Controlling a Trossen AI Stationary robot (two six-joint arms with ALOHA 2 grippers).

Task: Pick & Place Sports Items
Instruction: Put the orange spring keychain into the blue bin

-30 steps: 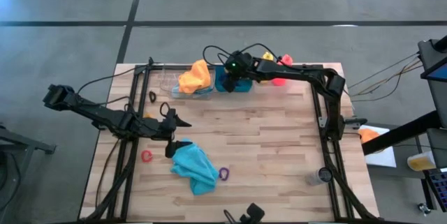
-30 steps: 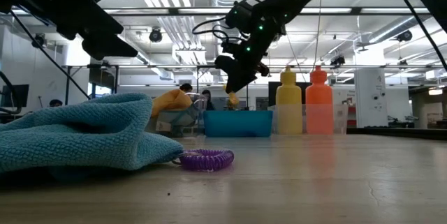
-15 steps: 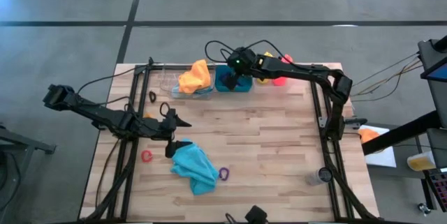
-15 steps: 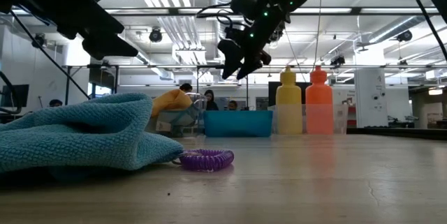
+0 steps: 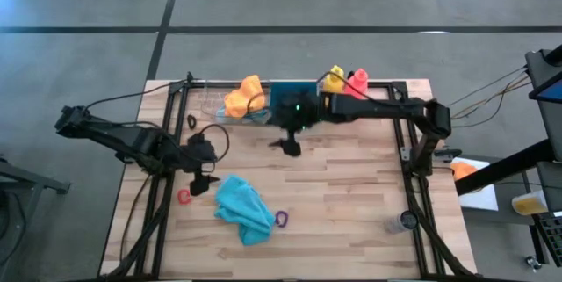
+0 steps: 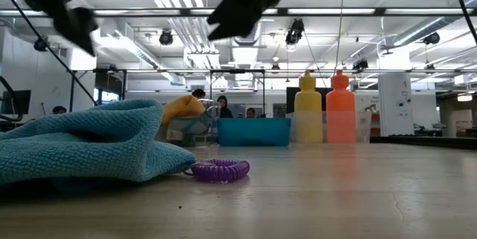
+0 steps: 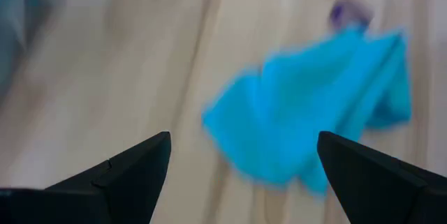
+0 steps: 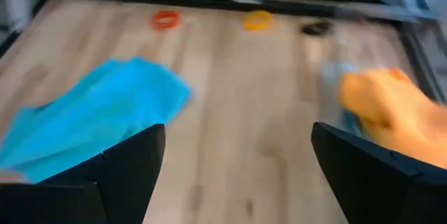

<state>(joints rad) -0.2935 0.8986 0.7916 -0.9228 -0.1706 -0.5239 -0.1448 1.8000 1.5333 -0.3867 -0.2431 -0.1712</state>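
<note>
Two grippers, both open and empty; left gripper [image 5: 200, 183] just beside red ring [image 5: 183, 196] and teal cloth [image 5: 243, 208]; purple ring [image 5: 282, 219] at cloth's edge; right gripper [image 5: 288, 147] near teal bin [image 5: 292, 95]; bottles [image 5: 345, 81] farther right.

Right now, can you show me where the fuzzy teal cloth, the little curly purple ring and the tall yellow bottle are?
Soft teal cloth [image 6: 78, 146]: low view, on its folded top layer.
Small purple coiled ring [image 6: 220, 170]: low view, on the coil's front.
Yellow plastic bottle [image 6: 308, 116]: low view, on the middle of its body.
</note>
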